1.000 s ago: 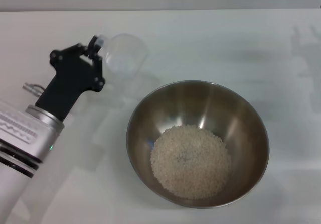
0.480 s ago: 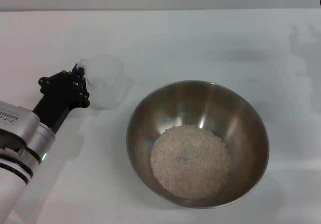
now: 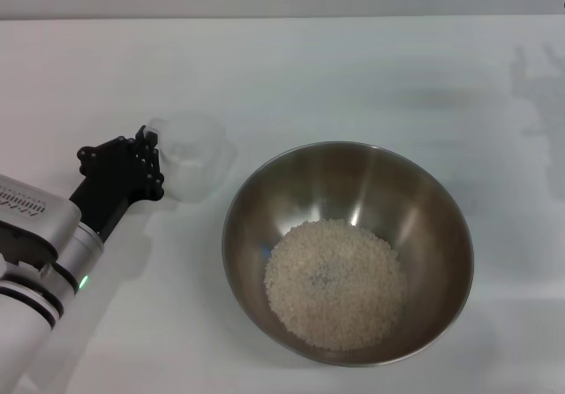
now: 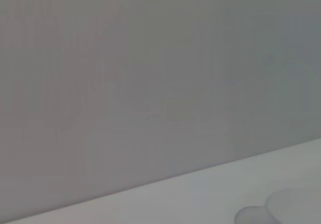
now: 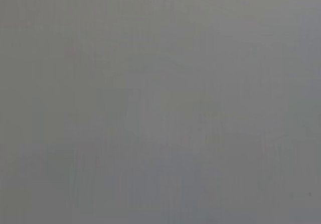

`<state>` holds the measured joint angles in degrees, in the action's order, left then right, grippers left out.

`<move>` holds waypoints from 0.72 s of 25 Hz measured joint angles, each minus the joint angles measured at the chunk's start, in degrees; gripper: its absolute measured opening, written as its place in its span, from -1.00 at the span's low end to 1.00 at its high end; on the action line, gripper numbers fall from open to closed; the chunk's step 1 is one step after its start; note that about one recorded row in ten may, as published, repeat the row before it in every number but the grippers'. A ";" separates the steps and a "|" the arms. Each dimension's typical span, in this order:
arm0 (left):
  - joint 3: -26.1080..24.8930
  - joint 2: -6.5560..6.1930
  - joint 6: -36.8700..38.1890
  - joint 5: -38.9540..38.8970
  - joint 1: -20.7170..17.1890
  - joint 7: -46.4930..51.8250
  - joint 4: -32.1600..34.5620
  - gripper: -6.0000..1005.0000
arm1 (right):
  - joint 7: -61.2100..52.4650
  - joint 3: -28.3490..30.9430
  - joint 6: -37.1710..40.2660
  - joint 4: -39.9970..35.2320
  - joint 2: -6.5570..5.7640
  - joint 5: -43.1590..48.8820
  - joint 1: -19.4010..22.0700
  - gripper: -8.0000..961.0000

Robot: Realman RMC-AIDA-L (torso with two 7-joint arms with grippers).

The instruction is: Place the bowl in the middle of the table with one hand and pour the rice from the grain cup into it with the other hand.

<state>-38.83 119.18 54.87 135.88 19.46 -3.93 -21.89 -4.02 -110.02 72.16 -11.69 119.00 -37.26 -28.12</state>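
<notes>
The steel bowl (image 3: 347, 251) stands near the middle of the white table (image 3: 353, 67), holding a heap of rice (image 3: 335, 283). Left of the bowl, the clear grain cup (image 3: 192, 155) is upright and looks empty, low at the tabletop. My left gripper (image 3: 147, 161) is at the cup's left side, shut on its small handle tab. In the left wrist view, only a pale edge of the grain cup (image 4: 296, 207) shows against the white tabletop, below a grey wall. The right gripper is out of view, and the right wrist view shows only plain grey.
My left arm (image 3: 40, 244) reaches in from the lower left corner. The table's far edge (image 3: 282, 18) meets a grey wall. White tabletop lies behind and to the right of the bowl.
My left gripper has carried the grain cup from up behind the bowl's left rim toward me and to the left, lowering it to the tabletop. The bowl and rice have not moved.
</notes>
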 joint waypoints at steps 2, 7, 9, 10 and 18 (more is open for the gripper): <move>0.00 0.00 0.00 0.00 0.00 0.00 0.00 -0.95 | 0.00 0.00 0.00 0.00 0.00 0.00 0.00 -0.12; 0.30 0.00 -0.18 0.11 0.00 0.10 0.11 -0.72 | -0.02 0.00 0.00 0.00 0.00 0.00 0.00 -0.12; 0.52 -0.12 -0.33 -0.04 -1.31 0.64 0.25 -0.49 | -0.04 0.00 0.00 0.02 0.00 0.00 0.00 -0.12; 0.52 -0.23 -0.23 0.02 -2.13 0.67 0.26 -0.47 | -0.07 0.00 0.00 0.05 0.00 0.00 0.00 -0.12; 0.88 -0.50 4.76 0.29 -6.43 0.77 0.51 -0.34 | -0.11 0.00 -0.37 0.46 0.00 -0.16 0.06 -0.12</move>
<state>-37.95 118.68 59.63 136.18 13.04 -3.17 -21.38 -4.13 -110.01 71.80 -11.24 119.00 -37.42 -28.06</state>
